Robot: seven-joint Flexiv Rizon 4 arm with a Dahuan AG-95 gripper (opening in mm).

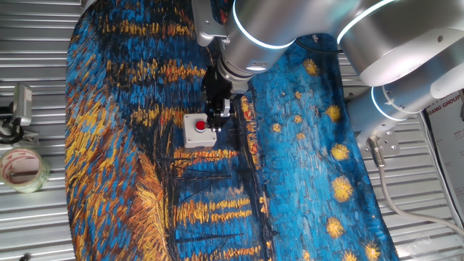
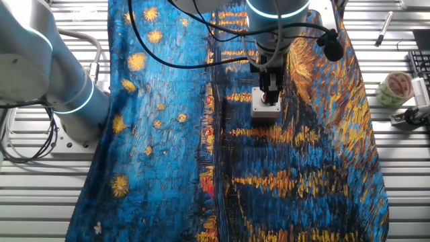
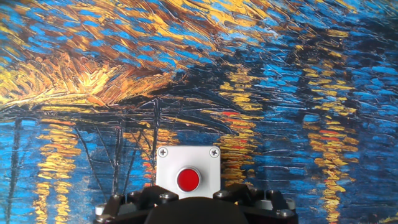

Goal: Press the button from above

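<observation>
Painted cloth (image 1: 145,109) covers slatted metal table (image 1: 29,225), apparently.

It looked like a robotics lab: a ribbed metal bench (image 1: 29,217) (draped with a painted cloth (image 1: 145,217)), cabling, tape roll (image 1: 23,168).

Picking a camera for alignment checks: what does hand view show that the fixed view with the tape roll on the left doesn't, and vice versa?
Only hand view: the box's two top corner screws, seen close.

Only that fixed view: the gripper at the box's right edge, the arm above it, a tape roll off the cloth, the ribbed metal table.

Both: the red button uncovered in its grey box, on the painted cloth.
</observation>
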